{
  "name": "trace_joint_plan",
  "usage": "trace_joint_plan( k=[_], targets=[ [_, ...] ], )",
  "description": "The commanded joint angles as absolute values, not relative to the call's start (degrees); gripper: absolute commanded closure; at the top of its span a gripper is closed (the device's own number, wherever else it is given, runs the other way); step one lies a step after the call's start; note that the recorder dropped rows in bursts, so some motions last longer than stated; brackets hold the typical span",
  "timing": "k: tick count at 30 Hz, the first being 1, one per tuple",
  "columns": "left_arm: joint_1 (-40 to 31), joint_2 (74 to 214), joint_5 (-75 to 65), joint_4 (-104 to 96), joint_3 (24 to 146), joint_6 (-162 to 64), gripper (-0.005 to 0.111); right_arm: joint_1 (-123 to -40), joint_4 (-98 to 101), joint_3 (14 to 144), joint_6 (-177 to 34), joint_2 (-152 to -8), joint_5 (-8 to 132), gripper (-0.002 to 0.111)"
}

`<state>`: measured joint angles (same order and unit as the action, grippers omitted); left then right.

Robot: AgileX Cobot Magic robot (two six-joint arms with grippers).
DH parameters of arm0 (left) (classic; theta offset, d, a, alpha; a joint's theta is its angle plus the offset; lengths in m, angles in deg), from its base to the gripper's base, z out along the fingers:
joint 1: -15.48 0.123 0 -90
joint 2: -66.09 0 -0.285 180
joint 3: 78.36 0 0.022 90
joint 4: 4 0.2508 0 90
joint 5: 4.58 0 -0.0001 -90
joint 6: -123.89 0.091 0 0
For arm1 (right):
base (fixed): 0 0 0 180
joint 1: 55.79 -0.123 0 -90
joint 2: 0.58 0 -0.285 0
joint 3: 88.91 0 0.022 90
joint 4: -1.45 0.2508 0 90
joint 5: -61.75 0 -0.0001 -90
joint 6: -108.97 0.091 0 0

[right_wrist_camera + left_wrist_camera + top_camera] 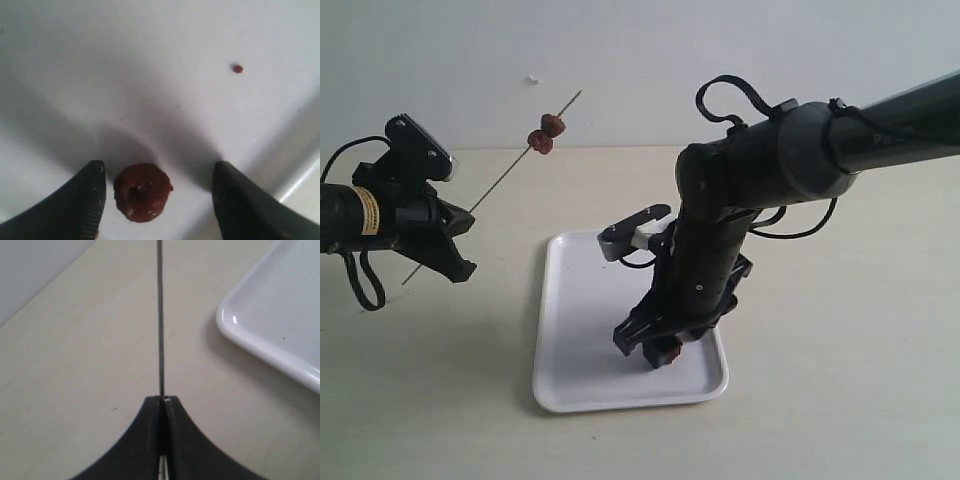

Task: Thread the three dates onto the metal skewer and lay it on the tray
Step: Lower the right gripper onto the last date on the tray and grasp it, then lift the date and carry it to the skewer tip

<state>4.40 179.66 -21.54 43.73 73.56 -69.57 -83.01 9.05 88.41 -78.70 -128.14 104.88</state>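
exterior overlooks tray; wrists close.

We read scene as robot lab or test bench. We see two black jointed arms: left arm with yellow label and dangling cable, right arm with looped wiring. Beneath them we see plain beige tabletop, behind it bare pale wall. Props we spot: white tray, thin skewer, dates. Sparse, staged layout looks to us like experiment rig.
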Motion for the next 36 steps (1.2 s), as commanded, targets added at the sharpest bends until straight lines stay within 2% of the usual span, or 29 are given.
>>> trace_joint_plan(
  k=[1, 7, 18, 26, 31, 36],
  targets=[
    [4.5, 179.1, -22.2, 43.7, 73.9, -70.3, 0.107, -83.1, 9.0, 88.2, -78.2, -129.2, 104.9, 0.06],
    [4.5, 179.1, -22.2, 43.7, 73.9, -70.3, 0.107, -83.1, 9.0, 88.2, -78.4, -129.2, 106.8, 0.08],
    [4.5, 179.1, -22.2, 43.7, 73.9, -70.3, 0.107, -82.9, 7.4, 89.7, -79.9, -123.7, 110.8, 0.08],
    [4.5, 179.1, -21.2, 48.7, 73.9, -70.3, 0.107, -76.4, 8.3, 103.0, -81.8, -117.9, 117.7, 0.08],
    [4.1, 179.1, -21.3, 51.2, 73.9, -70.3, 0.107, -68.0, 30.3, 110.1, -96.0, -118.3, 123.3, 0.08],
    [4.1, 179.1, -21.8, 52.1, 73.9, -70.3, 0.107, -59.7, 51.8, 110.8, -109.9, -120.9, 128.0, 0.08]
  ],
)
